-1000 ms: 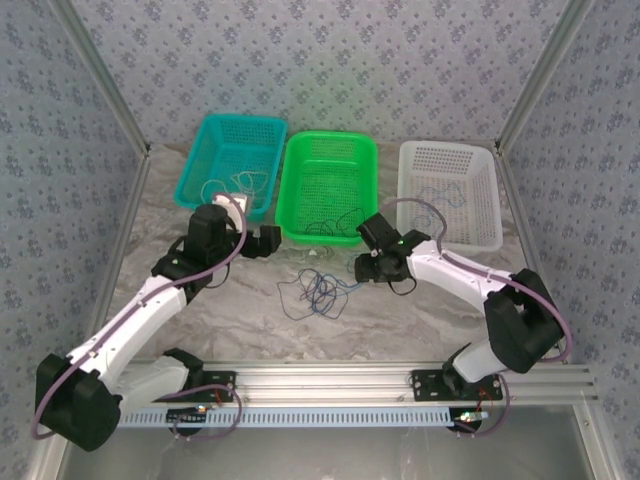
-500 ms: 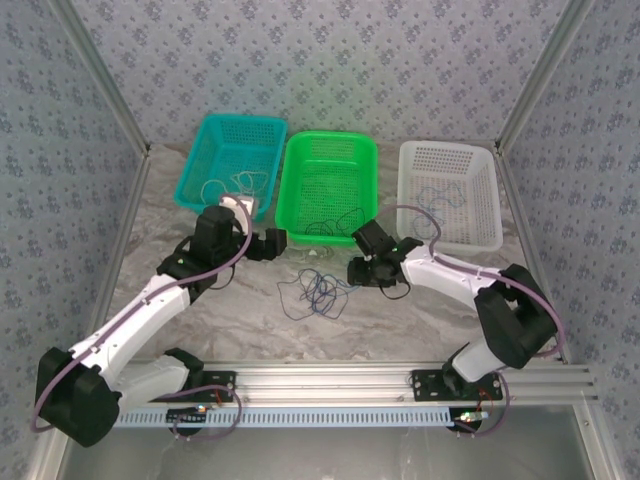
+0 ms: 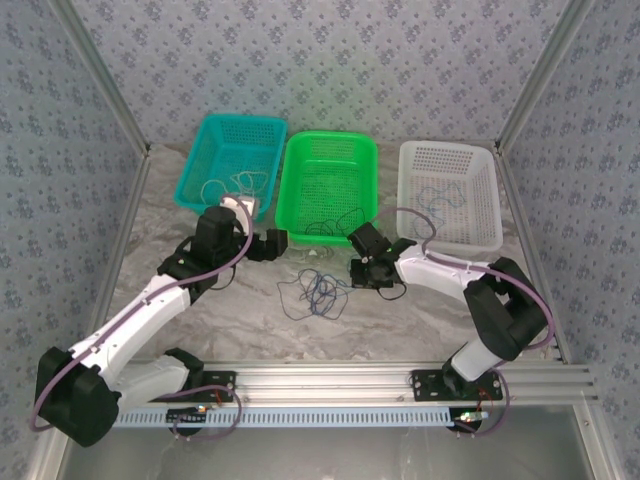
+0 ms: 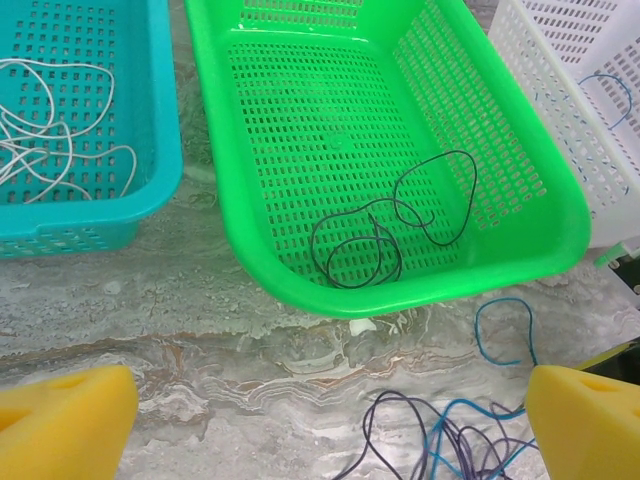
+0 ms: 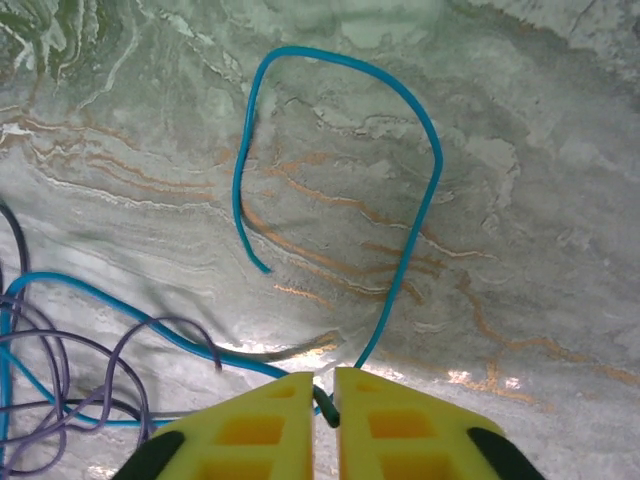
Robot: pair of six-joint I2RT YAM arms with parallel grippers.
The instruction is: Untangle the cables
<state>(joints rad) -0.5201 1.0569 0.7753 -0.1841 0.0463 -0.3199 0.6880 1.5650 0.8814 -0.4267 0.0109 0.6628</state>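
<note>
A tangle of thin blue and purple cables [image 3: 316,292] lies on the marble table in front of the green basket [image 3: 290,190]. My right gripper [image 3: 360,271] sits at the tangle's right edge. In the right wrist view this gripper [image 5: 322,388] is shut on a blue cable [image 5: 432,190], which loops away over the table. Purple cables [image 5: 62,372] lie to its left. My left gripper [image 3: 271,243] hovers left of the tangle. In the left wrist view that gripper [image 4: 325,425] is wide open with bare table between its yellow fingertips [image 4: 62,418]. The tangle [image 4: 455,440] lies near its right finger.
A black cable [image 4: 392,232] lies in the green basket [image 4: 420,288]. Whitish cable loops [image 4: 45,140] lie in the teal basket [image 4: 95,225]. A thin blue cable [image 4: 606,92] rests in the white basket [image 4: 560,60]. Aluminium frame posts stand on both sides.
My right gripper has moved a little left and to the front, toward the tangle. My left gripper shifted slightly right at first and has since held still.
</note>
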